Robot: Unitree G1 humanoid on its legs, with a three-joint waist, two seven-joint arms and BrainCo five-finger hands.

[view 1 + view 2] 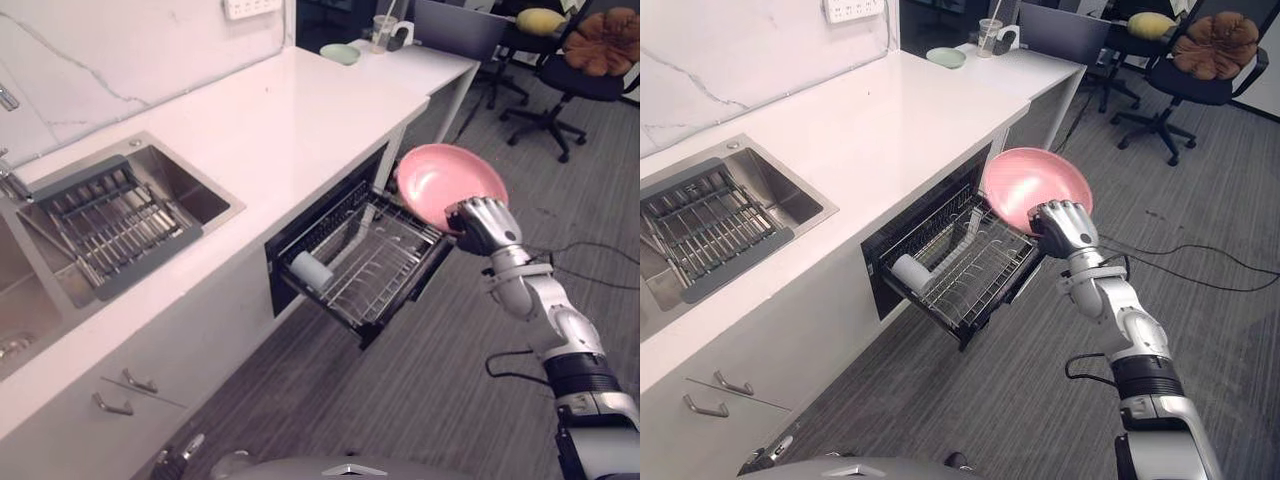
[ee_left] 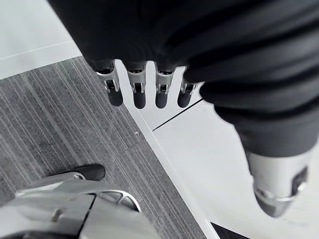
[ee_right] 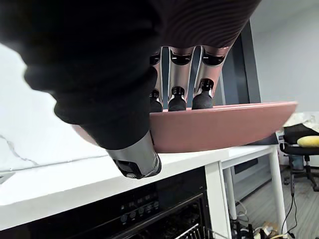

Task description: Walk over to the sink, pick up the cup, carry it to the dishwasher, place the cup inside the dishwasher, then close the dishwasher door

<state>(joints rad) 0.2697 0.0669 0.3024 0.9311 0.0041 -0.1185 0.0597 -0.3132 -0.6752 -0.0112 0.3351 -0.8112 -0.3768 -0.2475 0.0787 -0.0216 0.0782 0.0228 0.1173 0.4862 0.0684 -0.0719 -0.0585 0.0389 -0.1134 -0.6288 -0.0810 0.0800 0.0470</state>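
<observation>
While poised above the far end of the pulled-out dishwasher rack (image 1: 392, 262), gripping a pink bowl (image 1: 445, 178) in the right hand (image 1: 486, 222): fingers (image 3: 179, 102) curled over the rim, thumb (image 3: 135, 160) pressed against the underside. Tilted, hollow side turned up toward the head cameras, just beside the edge of the white counter (image 1: 300, 110). Not touching the rack wires but clear of them. Lying on its side at the near end of the same rack, well apart from the bowl: a pale cup (image 1: 312, 270).

Further along the counter toward the robot's left, set into it: a steel sink (image 1: 195, 195) with a grey drainer (image 1: 110, 222) sitting in it. Hanging low over grey carpet (image 2: 55, 124) beside a white cabinet front (image 2: 209, 149): the left hand (image 2: 140, 92), fingers straight and relaxed, holding nothing.

Past the far end of the counter, on a white desk (image 1: 430, 65): a small green dish (image 1: 340, 53) and a clear tumbler (image 1: 383, 32), close together. Beyond, on the carpet, a black office chair (image 1: 580, 85) with a brown cushion (image 1: 600, 45).
</observation>
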